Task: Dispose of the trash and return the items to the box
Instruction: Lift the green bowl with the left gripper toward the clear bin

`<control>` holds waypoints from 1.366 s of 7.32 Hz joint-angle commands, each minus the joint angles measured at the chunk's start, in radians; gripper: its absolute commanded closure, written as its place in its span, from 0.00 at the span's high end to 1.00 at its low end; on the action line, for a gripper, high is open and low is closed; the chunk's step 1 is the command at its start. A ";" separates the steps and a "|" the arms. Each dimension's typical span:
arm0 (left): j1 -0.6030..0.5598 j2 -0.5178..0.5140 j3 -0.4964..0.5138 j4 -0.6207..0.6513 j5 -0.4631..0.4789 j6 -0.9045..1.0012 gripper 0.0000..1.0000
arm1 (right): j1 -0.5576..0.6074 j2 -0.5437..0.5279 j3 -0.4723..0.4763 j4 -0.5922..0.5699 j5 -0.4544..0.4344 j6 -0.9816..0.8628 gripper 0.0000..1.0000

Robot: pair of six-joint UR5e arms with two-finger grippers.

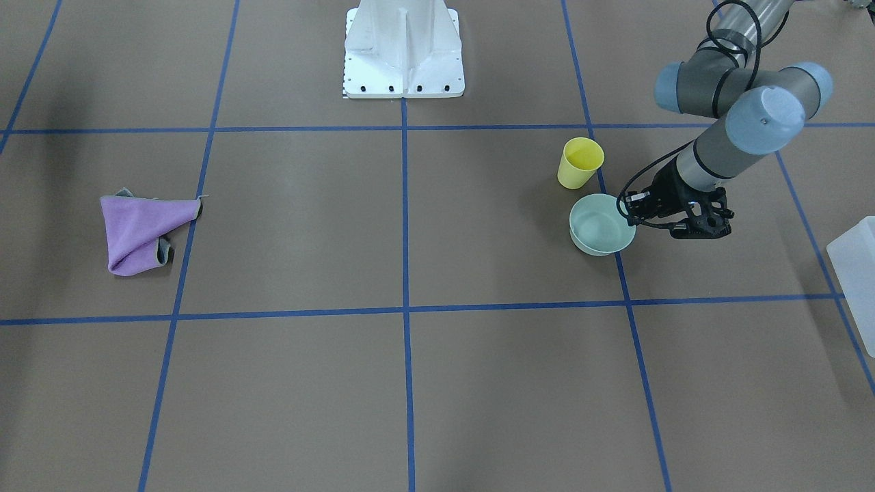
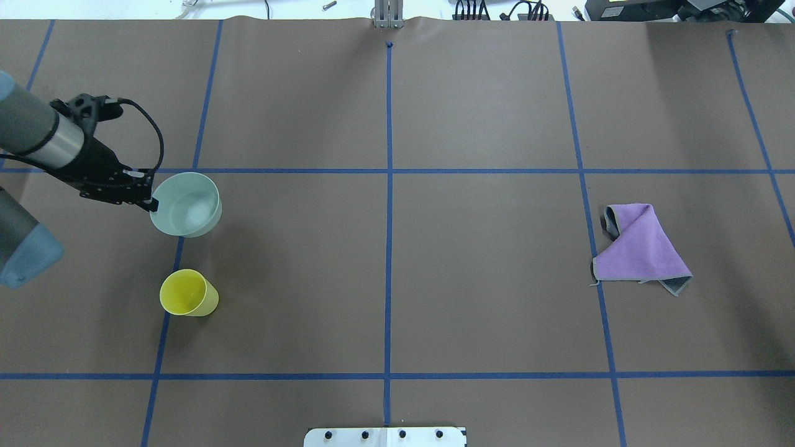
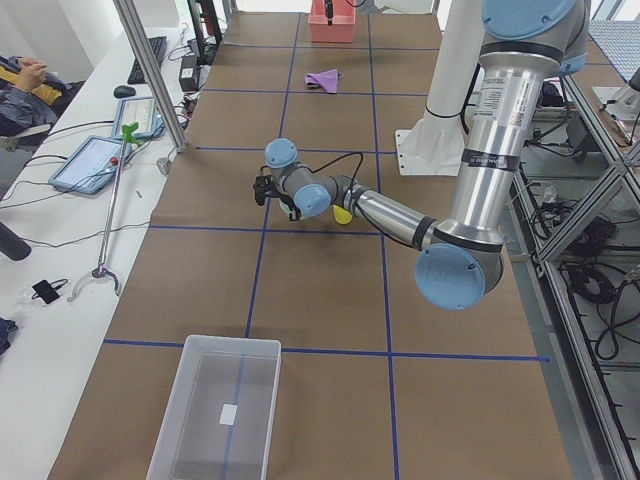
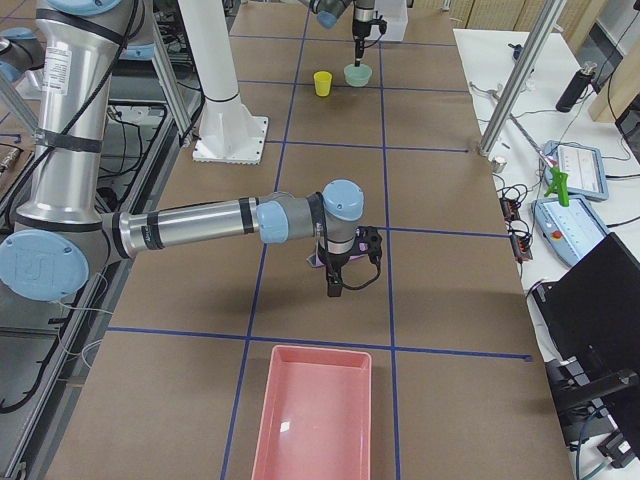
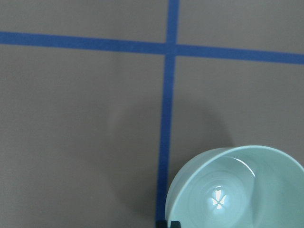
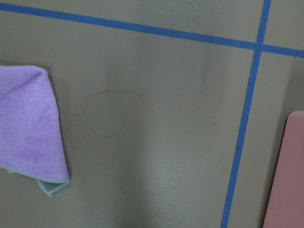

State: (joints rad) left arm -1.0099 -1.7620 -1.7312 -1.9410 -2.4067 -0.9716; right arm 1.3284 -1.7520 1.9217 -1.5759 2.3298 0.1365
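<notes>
L pincer [image 2: 149,202] is low over the table, tips close together & clamped on the rim of the pale green bowl [image 2: 186,203], on the bowl's side toward the arm. The L wrist cam shows two dark tips either side of that rim, w/ light glinting off the bowl's glossy inside. Yellow cup [image 2: 186,295] (the trash) stands upright, mouth up, near the L pincer on its robot-base side, apart from the bowl & touched by nothing. Box [image 3: 232,341], translucent white w/ rounded corners, sits well apart from the L pincer, out toward the table end on the robot's L. A small white label [image 3: 229,414] shows at its bottom; any writing on it is too small to read. There is dark print on the near arm's silver tube in the L side cam, also not legible. R pincer [image 4: 335,280] points straight down above bare table between the purple cloth [image 2: 640,248] & the pink tray. It's seen only from the side cam, so can't tell if its tips are apart or together. Pink tray [image 4: 312,420] lies near the R pincer, toward the table end on the robot's R.
</notes>
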 commanded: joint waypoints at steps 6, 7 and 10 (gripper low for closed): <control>-0.620 0.042 0.549 0.019 -0.109 1.065 0.00 | 0.000 0.012 -0.003 0.001 -0.001 0.000 1.00; -0.631 0.027 0.608 0.022 -0.021 1.118 0.00 | 0.000 0.012 -0.006 0.001 -0.003 0.000 1.00; -0.635 -0.062 0.732 0.024 0.029 1.104 0.00 | 0.000 0.012 -0.015 0.001 -0.003 0.000 1.00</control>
State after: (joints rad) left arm -1.6418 -1.7829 -1.0490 -1.9182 -2.4080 0.1374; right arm 1.3284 -1.7396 1.9138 -1.5754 2.3271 0.1366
